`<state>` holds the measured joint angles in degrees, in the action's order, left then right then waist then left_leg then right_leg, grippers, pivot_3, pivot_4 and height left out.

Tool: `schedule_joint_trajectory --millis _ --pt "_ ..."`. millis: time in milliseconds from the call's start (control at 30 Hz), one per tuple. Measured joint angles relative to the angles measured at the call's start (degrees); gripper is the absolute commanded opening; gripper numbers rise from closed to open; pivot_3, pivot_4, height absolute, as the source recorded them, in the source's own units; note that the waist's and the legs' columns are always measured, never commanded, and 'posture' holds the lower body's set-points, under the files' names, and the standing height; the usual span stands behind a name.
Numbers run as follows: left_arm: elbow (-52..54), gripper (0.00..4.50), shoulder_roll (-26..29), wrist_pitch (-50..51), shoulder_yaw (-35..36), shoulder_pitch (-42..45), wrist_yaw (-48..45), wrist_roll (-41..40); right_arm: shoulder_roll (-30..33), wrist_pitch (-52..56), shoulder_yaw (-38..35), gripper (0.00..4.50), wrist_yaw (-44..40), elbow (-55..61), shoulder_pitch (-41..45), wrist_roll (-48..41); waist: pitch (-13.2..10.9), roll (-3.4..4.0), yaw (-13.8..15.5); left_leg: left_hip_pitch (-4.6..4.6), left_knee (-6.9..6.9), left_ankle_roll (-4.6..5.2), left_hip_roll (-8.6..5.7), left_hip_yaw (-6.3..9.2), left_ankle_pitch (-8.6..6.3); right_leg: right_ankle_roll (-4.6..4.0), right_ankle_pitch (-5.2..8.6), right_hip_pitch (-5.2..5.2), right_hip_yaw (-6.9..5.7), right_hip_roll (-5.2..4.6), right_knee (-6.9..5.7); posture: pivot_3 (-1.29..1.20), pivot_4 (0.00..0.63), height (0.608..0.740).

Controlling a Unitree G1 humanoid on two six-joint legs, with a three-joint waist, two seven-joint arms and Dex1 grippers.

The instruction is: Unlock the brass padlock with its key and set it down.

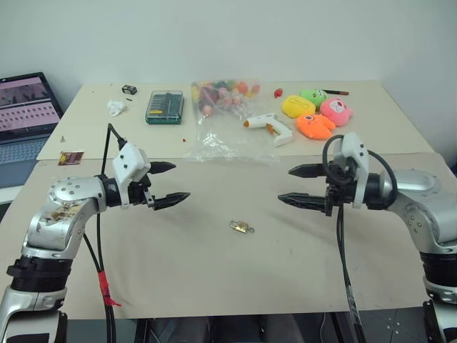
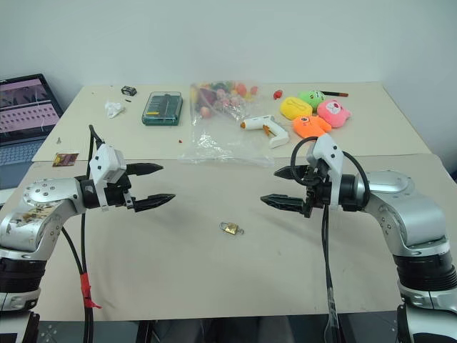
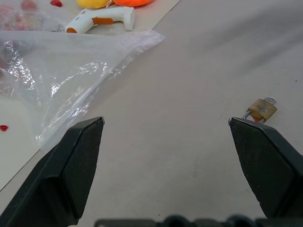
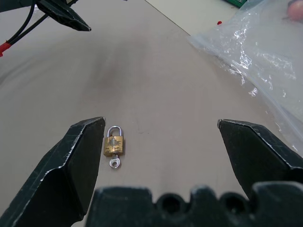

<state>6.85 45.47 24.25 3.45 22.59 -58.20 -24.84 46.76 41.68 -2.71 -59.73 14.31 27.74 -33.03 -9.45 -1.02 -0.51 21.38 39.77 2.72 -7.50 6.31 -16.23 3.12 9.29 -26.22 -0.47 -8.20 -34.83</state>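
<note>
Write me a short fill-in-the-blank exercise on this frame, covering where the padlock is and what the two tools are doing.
1. The brass padlock lies on the ____, touched by neither tool.
2. Both the left tool and the right tool have their fingers ____.
3. A small silvery ____ sits in the padlock's base.
4. The glue gun beside the clear plastic bag is white and ____.

Missing words: table; open; key; orange

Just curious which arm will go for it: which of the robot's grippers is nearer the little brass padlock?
The right gripper. The brass padlock lies on the table between them; left gripper and right gripper both hover above it, one to each side.
</note>
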Motion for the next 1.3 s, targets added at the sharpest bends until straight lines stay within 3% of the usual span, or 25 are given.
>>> schedule_joint_trajectory --millis 233,467,667,1000,1300 --pt "-6.4 4.50 -3.9 -1.9 -3.6 8.0 -5.4 0.4 -0.3 0.7 -4.1 4.47 5.1 2.9 -9.9 -0.4 0.0 -0.01 1.4 0.00 0.07 0.01 -0.03 -0.05 -0.01 0.00 0.00 0.04 -0.02 -0.03 -0.03 0.00 0.150 0.740" --pt "-19.8 4.50 -11.5 -16.8 -16.1 14.7 -14.5 9.4 -2.4 1.6 -9.0 4.47 12.3 11.0 -17.1 -1.6 0.0 -0.02 1.2 -0.01 0.07 0.02 0.03 -0.12 -0.01 -0.02 -0.01 0.04 0.00 0.01 0.01 0.00 0.150 0.740" --pt "-33.0 4.50 -17.0 -27.8 -19.9 22.1 -20.2 14.1 -4.3 4.0 -12.9 4.47 18.3 18.6 -23.6 -4.2 0.0 -0.03 1.3 0.00 0.13 0.06 0.02 -0.13 -0.03 -0.01 -0.02 0.10 -0.01 -0.01 0.06 0.00 0.150 0.740" --pt "-48.5 4.50 -24.1 -37.3 -20.5 28.4 -26.3 17.1 -5.0 6.5 -19.3 4.47 25.6 25.8 -30.8 -8.0 0.0 -0.05 1.2 -0.01 0.22 0.17 0.03 -0.23 -0.09 0.00 -0.02 0.12 0.02 -0.01 0.03 0.00 0.150 0.740" --pt "-48.5 4.50 -26.7 -40.7 -21.4 26.6 -28.0 19.1 -4.9 6.5 -20.3 4.47 27.3 25.8 -32.1 -8.7 0.0 -0.05 1.1 -0.02 0.29 0.21 0.03 -0.26 -0.11 0.01 -0.02 0.13 0.04 -0.01 -0.02 0.00 0.150 0.740"
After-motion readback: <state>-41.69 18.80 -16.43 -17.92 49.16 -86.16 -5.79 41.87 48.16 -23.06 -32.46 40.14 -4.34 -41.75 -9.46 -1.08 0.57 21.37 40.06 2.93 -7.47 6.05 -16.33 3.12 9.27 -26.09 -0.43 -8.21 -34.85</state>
